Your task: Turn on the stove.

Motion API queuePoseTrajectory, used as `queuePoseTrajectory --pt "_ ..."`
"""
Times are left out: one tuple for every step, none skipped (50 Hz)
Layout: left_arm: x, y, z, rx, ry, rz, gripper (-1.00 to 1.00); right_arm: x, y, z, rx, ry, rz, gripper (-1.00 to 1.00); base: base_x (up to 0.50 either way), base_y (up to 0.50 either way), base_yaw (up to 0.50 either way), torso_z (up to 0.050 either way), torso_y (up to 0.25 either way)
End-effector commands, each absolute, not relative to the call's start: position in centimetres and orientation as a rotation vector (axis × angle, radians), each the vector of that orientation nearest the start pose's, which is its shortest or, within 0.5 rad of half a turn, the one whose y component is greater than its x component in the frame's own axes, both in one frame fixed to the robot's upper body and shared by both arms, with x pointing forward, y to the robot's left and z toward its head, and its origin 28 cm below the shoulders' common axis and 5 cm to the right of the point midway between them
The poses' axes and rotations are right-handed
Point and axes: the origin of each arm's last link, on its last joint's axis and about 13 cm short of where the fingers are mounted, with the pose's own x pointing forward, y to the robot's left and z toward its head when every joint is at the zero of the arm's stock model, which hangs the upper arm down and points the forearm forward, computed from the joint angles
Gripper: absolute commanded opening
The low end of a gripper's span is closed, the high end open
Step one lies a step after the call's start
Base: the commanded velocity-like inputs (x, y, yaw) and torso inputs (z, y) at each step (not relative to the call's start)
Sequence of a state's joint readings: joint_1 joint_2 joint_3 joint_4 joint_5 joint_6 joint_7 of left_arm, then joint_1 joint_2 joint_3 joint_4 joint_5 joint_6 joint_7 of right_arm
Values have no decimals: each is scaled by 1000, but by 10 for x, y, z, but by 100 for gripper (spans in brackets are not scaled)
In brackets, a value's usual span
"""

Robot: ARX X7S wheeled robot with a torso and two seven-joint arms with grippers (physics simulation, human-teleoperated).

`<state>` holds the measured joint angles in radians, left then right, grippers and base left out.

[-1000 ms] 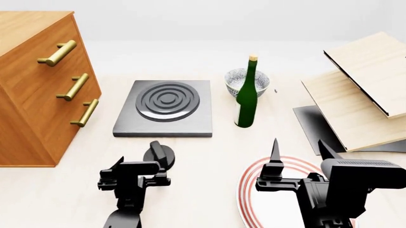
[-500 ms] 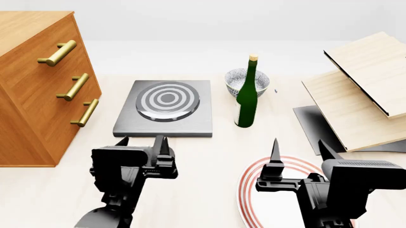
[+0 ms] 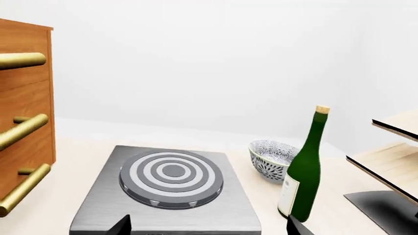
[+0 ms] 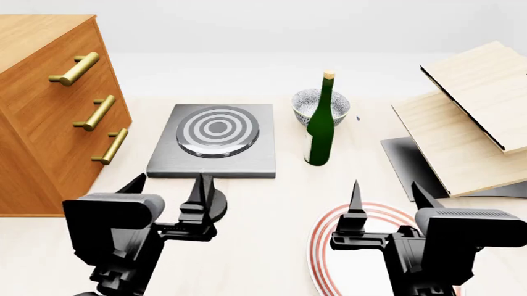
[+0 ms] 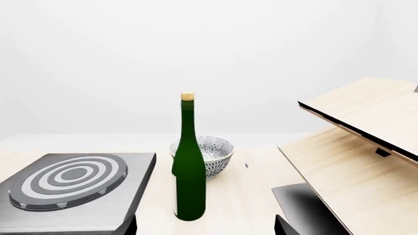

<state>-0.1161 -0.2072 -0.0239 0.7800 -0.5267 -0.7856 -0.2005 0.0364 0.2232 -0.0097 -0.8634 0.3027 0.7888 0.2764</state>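
Flat square dark-grey stove slab (image 4: 212, 140) w/ round burner of pale and dark concentric rings (image 4: 218, 130), on the pale wooden tabletop (image 4: 272, 203) just right of the orange-brown wooden drawer cabinet w/ three brass bar handles (image 4: 49, 111); small black round knob (image 4: 216, 202) just in front of slab, mostly hidden. Black left gripper (image 4: 167, 184): fingers spread apart, nothing held, right fingertip (image 4: 201, 185) over the knob, contact prob. none but unclear. Black right gripper (image 4: 386, 192): fingers likewise apart and empty, above a white plate w/ red rim rings (image 4: 329, 240). Tall green glass bottle w/ cork (image 4: 320, 123) upright, right of slab; patterned blue-white bowl (image 4: 310, 103) behind it. Pale wooden boards on thin black curved sheet (image 4: 461, 132) at far right
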Motion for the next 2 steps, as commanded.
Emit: queuePoseTrajectory --pt "189 212 143 -152 -57 -141 100 176 -109 140 -14 -85 -40 100 0 0 0 0 0" --pt "189 213 143 -150 -58 -140 100 176 -109 140 -14 -85 -40 100 0 0 0 0 0"
